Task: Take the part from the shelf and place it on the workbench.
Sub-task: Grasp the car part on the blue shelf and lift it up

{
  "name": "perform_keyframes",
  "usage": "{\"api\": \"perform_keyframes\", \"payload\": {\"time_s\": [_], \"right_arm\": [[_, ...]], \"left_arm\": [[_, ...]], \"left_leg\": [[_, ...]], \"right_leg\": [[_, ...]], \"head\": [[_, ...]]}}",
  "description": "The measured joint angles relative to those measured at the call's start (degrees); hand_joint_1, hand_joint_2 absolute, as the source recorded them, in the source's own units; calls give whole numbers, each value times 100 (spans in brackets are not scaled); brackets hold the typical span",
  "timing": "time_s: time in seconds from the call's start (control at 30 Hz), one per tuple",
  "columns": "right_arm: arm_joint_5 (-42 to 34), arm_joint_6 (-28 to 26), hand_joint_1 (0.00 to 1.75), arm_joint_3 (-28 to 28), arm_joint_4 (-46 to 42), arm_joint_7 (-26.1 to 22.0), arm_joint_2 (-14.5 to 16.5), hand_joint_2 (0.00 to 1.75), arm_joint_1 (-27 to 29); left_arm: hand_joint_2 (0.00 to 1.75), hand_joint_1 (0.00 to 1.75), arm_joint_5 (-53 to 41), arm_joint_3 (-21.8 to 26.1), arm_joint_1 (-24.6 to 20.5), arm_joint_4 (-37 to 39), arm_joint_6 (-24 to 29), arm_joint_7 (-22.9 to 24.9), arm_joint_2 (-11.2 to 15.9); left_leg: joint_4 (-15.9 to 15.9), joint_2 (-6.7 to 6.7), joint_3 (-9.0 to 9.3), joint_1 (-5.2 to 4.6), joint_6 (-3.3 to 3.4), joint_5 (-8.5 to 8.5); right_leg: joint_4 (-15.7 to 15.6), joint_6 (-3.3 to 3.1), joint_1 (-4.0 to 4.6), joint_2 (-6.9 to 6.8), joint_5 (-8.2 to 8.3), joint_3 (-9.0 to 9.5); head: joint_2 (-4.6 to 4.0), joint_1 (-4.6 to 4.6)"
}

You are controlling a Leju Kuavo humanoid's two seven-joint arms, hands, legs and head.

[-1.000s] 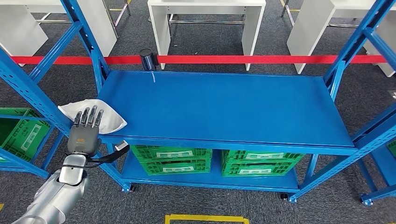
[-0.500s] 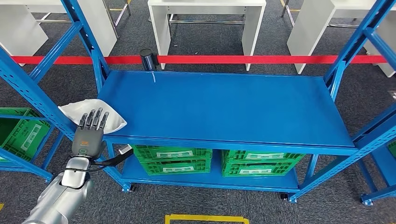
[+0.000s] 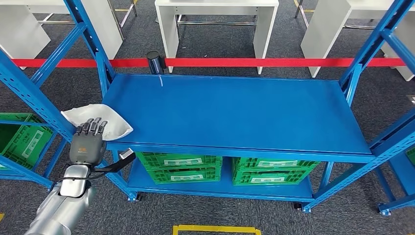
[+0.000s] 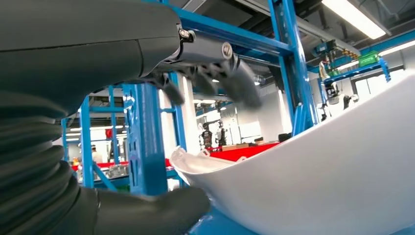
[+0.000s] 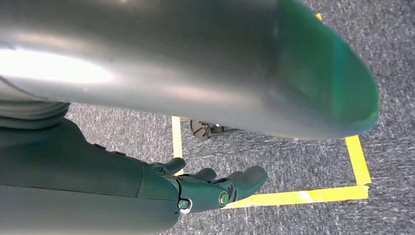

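Note:
The part (image 3: 110, 120) is a white curved shell lying at the left front corner of the blue shelf board (image 3: 235, 110), sticking out past its edge. My left hand (image 3: 87, 144) reaches it from the near side, fingers bent over its near rim. In the left wrist view the fingers (image 4: 230, 78) hang above the white part (image 4: 333, 161) with a gap between, and the thumb (image 4: 161, 208) lies under its rim. My right hand (image 5: 205, 188) hangs over the grey carpet, fingers loosely apart, holding nothing.
Blue uprights (image 3: 29, 93) frame the shelf on both sides. Green crates (image 3: 178, 166) sit on the lower level, another (image 3: 22, 139) on the left rack. A red barrier tape (image 3: 244, 62) and white tables (image 3: 215, 14) lie beyond. Yellow floor tape (image 3: 215, 229) marks the carpet.
My left hand first moved a little right over the part with fingers stretched out, then drew slightly back, and its fingers now curl down over the part's near rim.

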Motion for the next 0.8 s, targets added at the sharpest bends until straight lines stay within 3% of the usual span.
{"api": "perform_keyframes", "payload": {"time_s": [0.2, 0.43, 0.6, 0.8], "right_arm": [[28, 0, 0, 28, 0, -21, -51, 0, 12], [28, 0, 0, 65, 0, -93, -86, 0, 15], [28, 0, 0, 87, 0, -85, -109, 0, 15], [28, 0, 0, 90, 0, -91, -117, 0, 14]], "left_arm": [[175, 158, 0, 27, 53, -10, 0, 181, 18], [175, 153, 0, 26, 55, -5, 0, 224, 36], [175, 115, 0, 26, 55, 0, 0, 213, 40], [175, 118, 0, 26, 56, -2, 0, 230, 45]], "left_leg": [[0, 0, 0, 0, 0, 0], [0, 0, 0, 0, 0, 0], [0, 0, 0, 0, 0, 0], [0, 0, 0, 0, 0, 0]], "right_leg": [[0, 0, 0, 0, 0, 0], [0, 0, 0, 0, 0, 1], [0, 0, 0, 0, 0, 0], [0, 0, 0, 0, 0, 1]], "head": [[0, 0], [0, 0], [0, 0], [0, 0]]}}
